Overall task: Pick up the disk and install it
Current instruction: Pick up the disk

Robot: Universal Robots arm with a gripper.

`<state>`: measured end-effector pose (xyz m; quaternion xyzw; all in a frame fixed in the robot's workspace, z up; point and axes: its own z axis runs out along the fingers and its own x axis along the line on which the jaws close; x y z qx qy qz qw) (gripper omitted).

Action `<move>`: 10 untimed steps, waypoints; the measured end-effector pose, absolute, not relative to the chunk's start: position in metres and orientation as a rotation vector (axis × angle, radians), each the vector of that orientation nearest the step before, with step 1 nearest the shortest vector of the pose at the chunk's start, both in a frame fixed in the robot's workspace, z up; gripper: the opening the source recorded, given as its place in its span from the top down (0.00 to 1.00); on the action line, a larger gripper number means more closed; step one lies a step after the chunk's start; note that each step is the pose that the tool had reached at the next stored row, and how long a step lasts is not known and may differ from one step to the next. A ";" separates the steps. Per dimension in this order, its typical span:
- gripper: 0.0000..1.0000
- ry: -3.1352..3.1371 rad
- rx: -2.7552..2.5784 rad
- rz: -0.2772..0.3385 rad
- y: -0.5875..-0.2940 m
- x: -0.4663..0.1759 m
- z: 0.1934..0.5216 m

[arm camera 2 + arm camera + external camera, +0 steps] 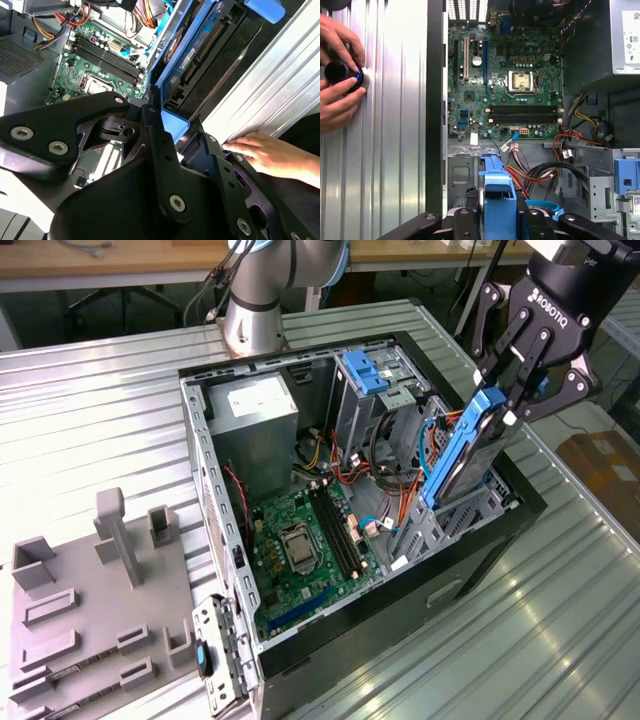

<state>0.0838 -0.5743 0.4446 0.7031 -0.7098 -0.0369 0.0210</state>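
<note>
The disk (462,458) is a flat drive with blue rails along its edges, standing steeply tilted over the drive bay at the exterior view's right side of the open computer case (205,480). Its lower end reaches down to the bay's metal frame. My gripper (508,400) is shut on the disk's upper end, with black fingers on either side. In the second wrist view the disk (200,47) runs away from the fingers (160,150) towards the case edge. In the first wrist view its blue rail (498,200) sits between the fingers, above the bay.
Inside the case lie a green motherboard (300,540), a grey power supply box (262,410), a bare blue bracket (365,375) and orange cables. A grey fixture (90,620) stands at the exterior view's left. A person's hands (337,75) hold a black knob beside the case.
</note>
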 end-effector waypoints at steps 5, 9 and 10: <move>0.63 -2.201 2.180 -0.115 -0.576 0.084 0.442; 0.63 -2.201 2.180 -0.115 -0.576 0.084 0.441; 0.63 -2.201 2.180 -0.116 -0.576 0.084 0.440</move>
